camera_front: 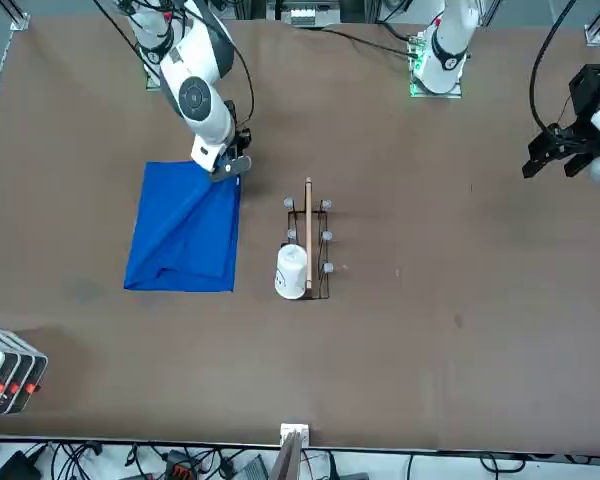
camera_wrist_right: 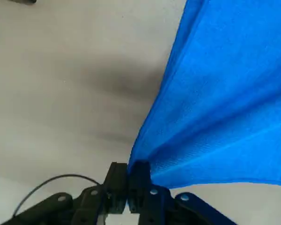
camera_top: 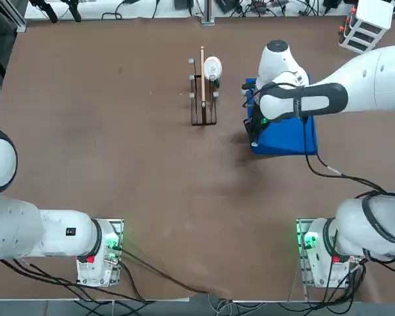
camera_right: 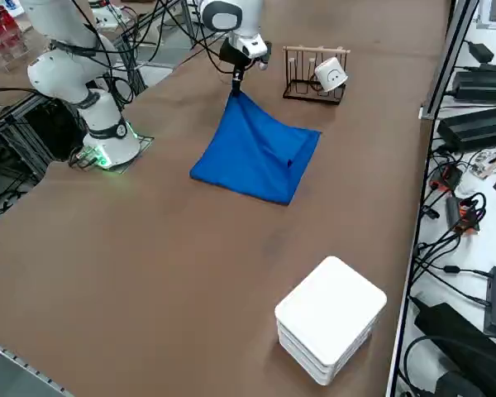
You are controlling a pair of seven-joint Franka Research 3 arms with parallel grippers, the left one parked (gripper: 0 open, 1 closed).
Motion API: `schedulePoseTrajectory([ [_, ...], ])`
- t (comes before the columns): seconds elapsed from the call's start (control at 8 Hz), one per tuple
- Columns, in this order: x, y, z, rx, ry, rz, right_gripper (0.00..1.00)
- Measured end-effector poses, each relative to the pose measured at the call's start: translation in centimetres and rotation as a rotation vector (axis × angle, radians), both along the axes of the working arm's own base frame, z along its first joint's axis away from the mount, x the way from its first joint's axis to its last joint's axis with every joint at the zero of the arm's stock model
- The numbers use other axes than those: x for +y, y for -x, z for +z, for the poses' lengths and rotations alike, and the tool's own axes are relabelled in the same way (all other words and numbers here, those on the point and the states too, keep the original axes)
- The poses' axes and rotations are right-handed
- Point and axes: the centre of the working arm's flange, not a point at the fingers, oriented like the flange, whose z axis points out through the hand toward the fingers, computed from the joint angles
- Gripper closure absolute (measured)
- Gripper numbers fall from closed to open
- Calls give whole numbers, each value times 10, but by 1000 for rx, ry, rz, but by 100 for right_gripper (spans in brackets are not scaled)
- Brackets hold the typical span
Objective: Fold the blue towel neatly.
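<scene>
The blue towel [camera_front: 185, 235] lies on the brown table, partly folded over itself, on the working arm's side. One corner is pulled up off the table into a peak [camera_right: 241, 103]. My right gripper [camera_front: 225, 170] hangs just above that corner, next to the rack, and is shut on the blue towel's edge. In the right wrist view the two fingers [camera_wrist_right: 116, 180] press together on the cloth [camera_wrist_right: 225, 93], which fans away from them. In the top view the arm covers much of the towel [camera_top: 283, 138].
A small wooden rack [camera_front: 308, 240] with a white mug [camera_front: 292, 272] on it stands right beside the towel. A white box [camera_right: 331, 318] sits near the table's far right corner. Cables run along the table edges.
</scene>
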Motion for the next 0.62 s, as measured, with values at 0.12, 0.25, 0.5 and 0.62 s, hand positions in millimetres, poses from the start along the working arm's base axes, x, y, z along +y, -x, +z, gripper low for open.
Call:
schedulePoseTrajectory([
  [0.12,0,-1,-3,4,-8,-4,89],
  [0.25,1,-1,-6,8,-15,-16,85],
  [0.5,2,-3,-8,6,-12,-47,50],
  [0.62,4,-6,-5,-2,-11,-67,33],
])
